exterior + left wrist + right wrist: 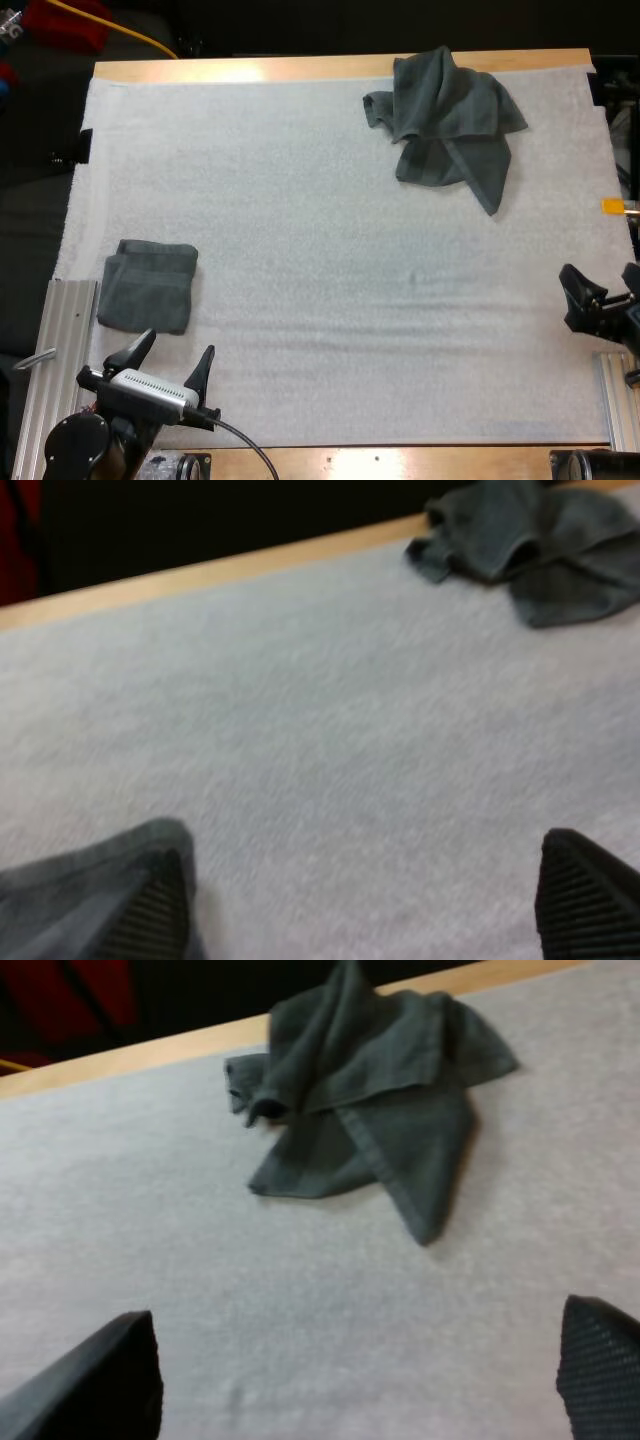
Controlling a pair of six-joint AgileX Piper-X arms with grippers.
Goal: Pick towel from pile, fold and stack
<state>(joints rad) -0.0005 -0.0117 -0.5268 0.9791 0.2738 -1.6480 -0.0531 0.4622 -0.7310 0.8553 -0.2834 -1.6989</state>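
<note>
Grip state: both wide, nothing held

Left end effector [172, 362] sits over the near edge of the white textured mat [320, 250], its two black fingers spread wide with bare mat between them; the folded stack of dark grey-green towels [147, 285] lies just ahead of its left finger, whose tip shows at the stack's near corner in the left wrist view, contact not judgeable; right end effector [603, 285] stands at the mat's right edge, fingers likewise far apart and empty; the crumpled dark grey-green towel [445, 115] lies well ahead of it and well to its left, close to the far rim of the wooden desk [300, 68], one pointed corner trailing back toward that end effector; from the left end effector it lies far ahead and to the right.
</note>
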